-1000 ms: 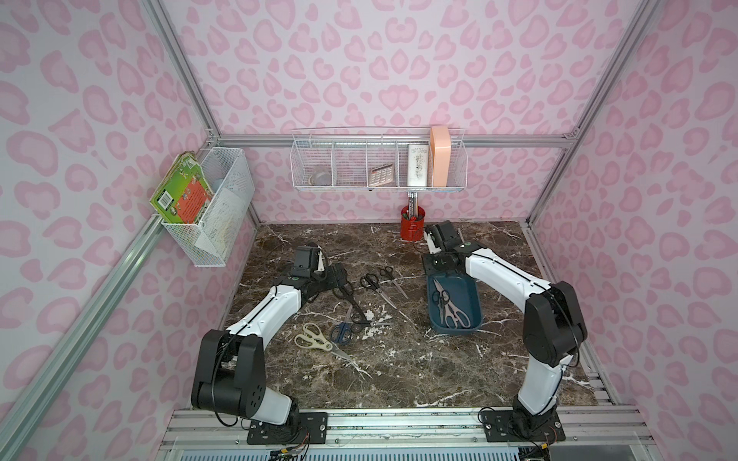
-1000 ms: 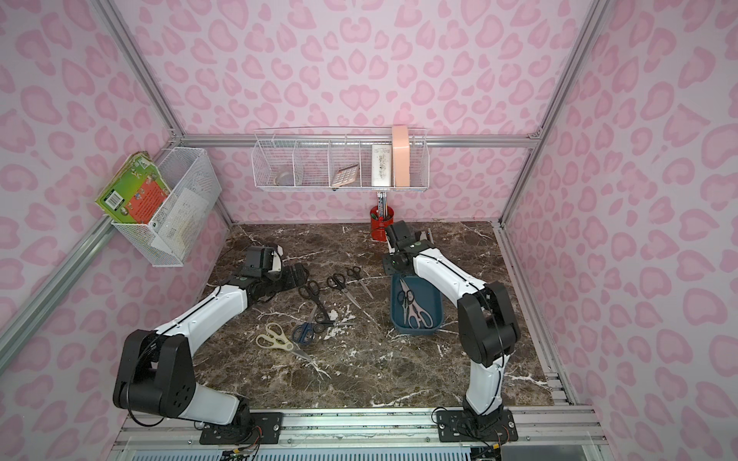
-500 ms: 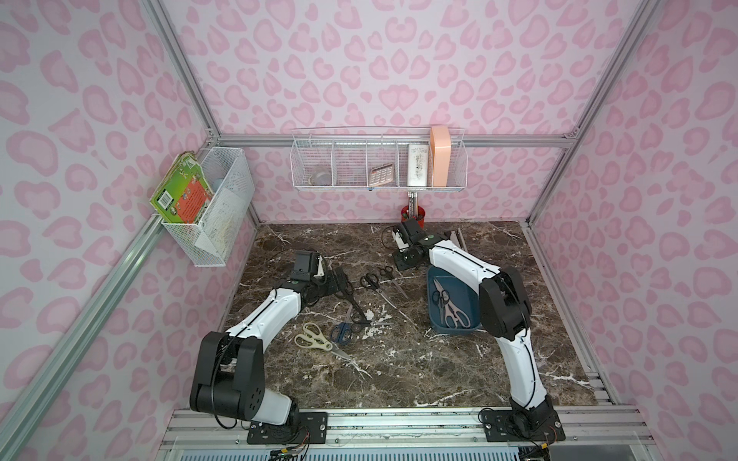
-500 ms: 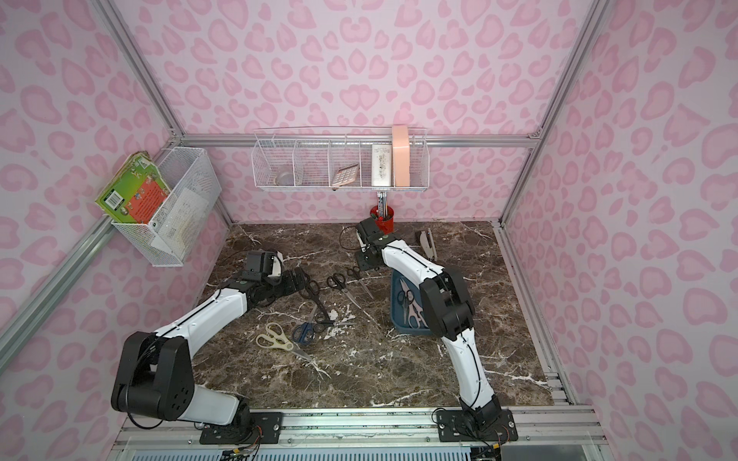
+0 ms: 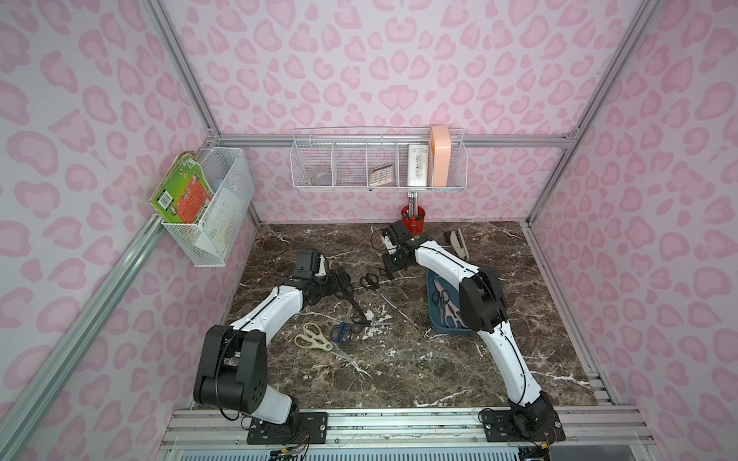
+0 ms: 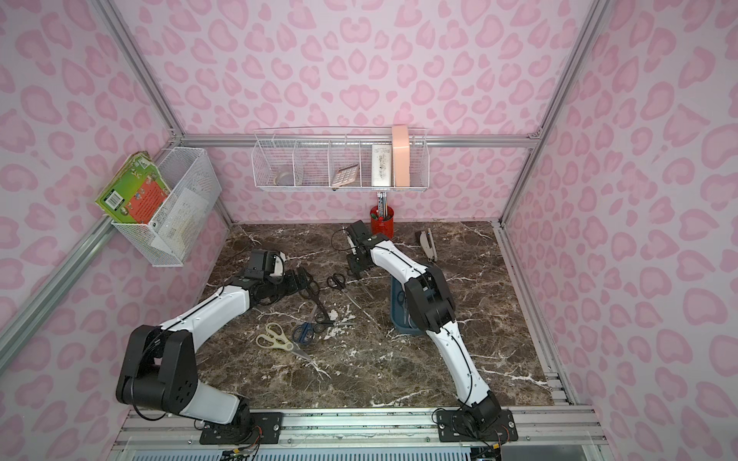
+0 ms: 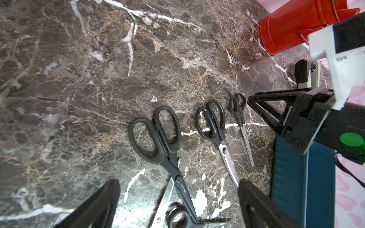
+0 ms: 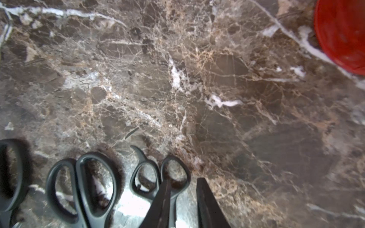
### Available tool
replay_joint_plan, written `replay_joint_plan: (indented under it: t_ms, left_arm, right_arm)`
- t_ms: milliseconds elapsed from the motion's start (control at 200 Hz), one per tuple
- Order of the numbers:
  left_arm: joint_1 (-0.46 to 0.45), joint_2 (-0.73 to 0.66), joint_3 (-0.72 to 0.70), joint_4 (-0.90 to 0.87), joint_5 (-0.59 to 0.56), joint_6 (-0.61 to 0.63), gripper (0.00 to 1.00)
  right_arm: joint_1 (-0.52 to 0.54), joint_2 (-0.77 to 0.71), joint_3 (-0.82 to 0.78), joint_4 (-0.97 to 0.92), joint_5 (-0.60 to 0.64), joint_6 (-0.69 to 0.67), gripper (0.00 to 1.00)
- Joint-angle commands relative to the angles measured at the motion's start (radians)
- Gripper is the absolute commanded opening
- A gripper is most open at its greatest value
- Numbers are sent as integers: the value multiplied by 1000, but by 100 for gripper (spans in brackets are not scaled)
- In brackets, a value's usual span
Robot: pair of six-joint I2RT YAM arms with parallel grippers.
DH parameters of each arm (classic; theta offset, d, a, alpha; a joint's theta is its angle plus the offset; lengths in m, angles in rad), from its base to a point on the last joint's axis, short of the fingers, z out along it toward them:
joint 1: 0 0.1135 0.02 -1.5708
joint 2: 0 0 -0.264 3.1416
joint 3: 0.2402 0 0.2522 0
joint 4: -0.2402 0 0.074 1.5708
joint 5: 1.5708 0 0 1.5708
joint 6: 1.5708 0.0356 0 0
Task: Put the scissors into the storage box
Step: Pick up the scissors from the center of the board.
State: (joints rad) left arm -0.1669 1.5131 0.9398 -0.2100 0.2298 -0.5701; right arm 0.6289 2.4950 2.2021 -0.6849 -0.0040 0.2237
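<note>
Top views: a dark marble tabletop (image 5: 399, 379) sits inside pink spotted walls, and two white-and-black arms reach in from the near edge.
Storage box: a shallow dark teal tray (image 5: 433, 319) on the right side of the table, lying lengthwise front to back. The right arm's elbow hides part of it in both top views.
Scissors in the box (image 5: 445, 305): at least two pairs lie lengthwise inside. I cannot give an exact count, because the arm covers part of the tray.
Row on the table: three black-handled pairs lie side by side to the left of the box, handles toward the back wall. They are the large black pair (image 7: 158, 134), the medium black pair (image 7: 212, 122) and the small black pair (image 7: 238, 110).
Nearer the front: the cream-handled shears (image 5: 313, 341) lie just beside the navy-handled pair (image 5: 341, 333).
Left gripper (image 7: 178, 181): jaws spread wide and holding nothing. It hovers low, with the large black pair's blades on the table between the fingers.
Right gripper (image 8: 183, 180): fingers a narrow gap apart, directly over the small black pair's handle end. One finger overlaps a handle loop, and no grip is visible.
Back of the table: a red pen cup (image 5: 413, 219), with a stapler (image 5: 457, 243) to its right.
Walls: white wire baskets (image 5: 379, 167) hang on the back and left sides.
</note>
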Motion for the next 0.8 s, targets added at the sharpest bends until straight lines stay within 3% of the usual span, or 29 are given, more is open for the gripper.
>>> replay_joint_plan:
  t_ms: [0, 575, 795]
  left_arm:
    - [0, -4, -2, 5, 5, -3, 98]
    - [0, -5, -8, 18, 2, -14, 98]
    - [0, -7, -13, 24, 3, -20, 98]
  right_arm:
    - [-2, 23, 37, -36, -5, -7, 26]
    - [-8, 80, 81, -86, 4, -14, 25]
    - [-11, 97, 84, -109, 8, -14, 18]
